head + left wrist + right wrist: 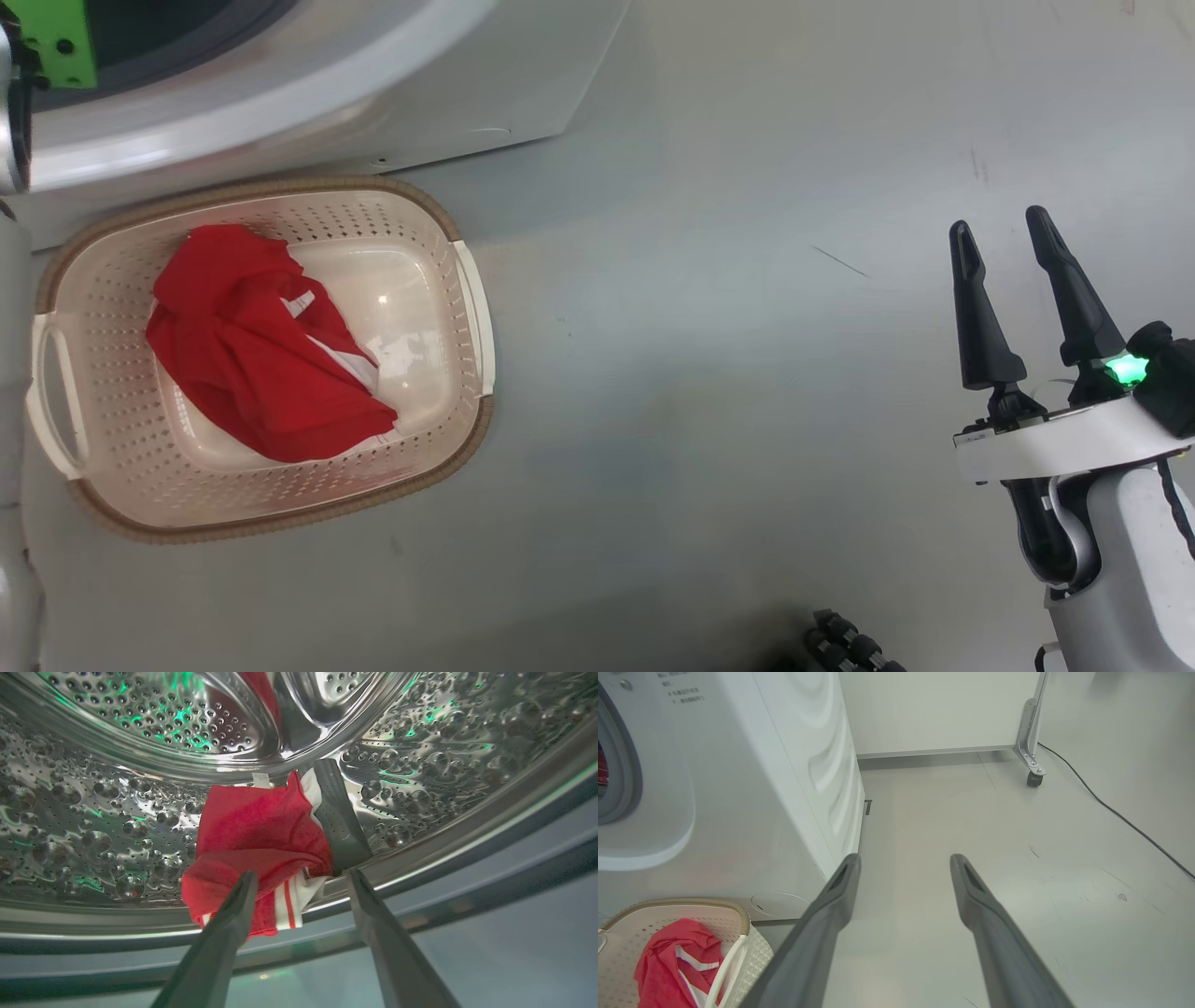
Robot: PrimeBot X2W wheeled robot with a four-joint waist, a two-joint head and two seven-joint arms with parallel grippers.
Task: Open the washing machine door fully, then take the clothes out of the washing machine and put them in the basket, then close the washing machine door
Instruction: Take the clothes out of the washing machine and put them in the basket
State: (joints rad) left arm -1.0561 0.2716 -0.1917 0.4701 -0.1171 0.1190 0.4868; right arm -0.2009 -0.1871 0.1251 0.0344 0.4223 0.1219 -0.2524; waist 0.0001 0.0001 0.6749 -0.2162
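At 9 o'clock in the head view, the cream perforated plastic basket (pixel 439 308) holds a crumpled red garment (pixel 252 364). Another red white-trimmed garment (pixel 261 830) lies in the perforated steel drum (pixel 117 812), at 12 o'clock from the left gripper (pixel 300 875), whose fingers are apart. The right gripper (pixel 999 224), at 3 o'clock, also has its fingers apart.

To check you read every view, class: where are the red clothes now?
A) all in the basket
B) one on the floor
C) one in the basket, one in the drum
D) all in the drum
C: one red garment lies in the basket, a second red garment in the drum before the open left gripper.
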